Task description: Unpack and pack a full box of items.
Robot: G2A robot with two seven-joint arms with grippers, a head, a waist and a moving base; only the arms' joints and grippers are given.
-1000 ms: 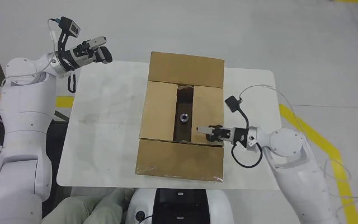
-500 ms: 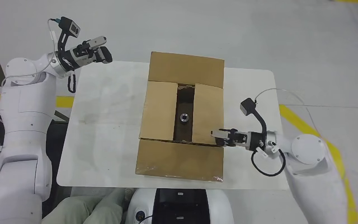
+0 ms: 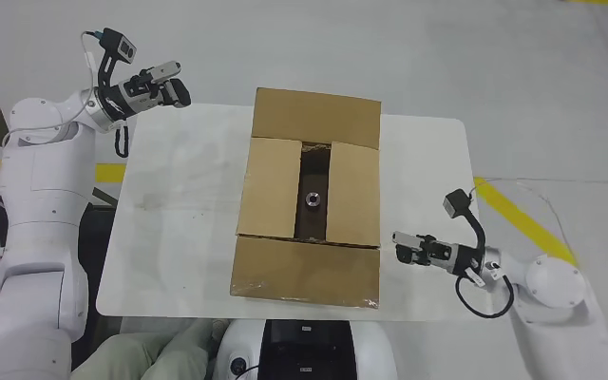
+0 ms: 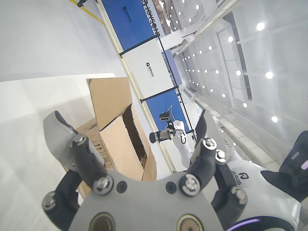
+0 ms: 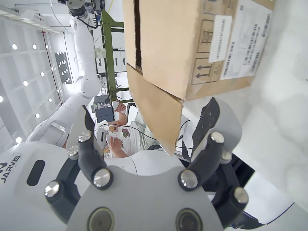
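Change: the right gripper [image 3: 401, 246] has pulled back off the right flap of the box [image 3: 285, 190], out over the bare table [image 3: 171, 237]. The left gripper [image 3: 179, 84] and the box lie as before.
Right gripper: low over the table just beside the box's right side, near its front corner, pointing at the box. Its fingers are spread wide with nothing between them.
Left gripper: raised beyond the table's far left corner, well apart from the box. Its fingers are also spread wide and hold nothing.
Box: brown cardboard, in the middle of the table. The far and near flaps are folded outward. The two side flaps lie nearly flat over the top, with a narrow dark gap between them.
Inside: a small round item [image 3: 312, 199] shows through the gap.
Box side: white labels [image 5: 245, 39] are stuck on the wall facing the right gripper.
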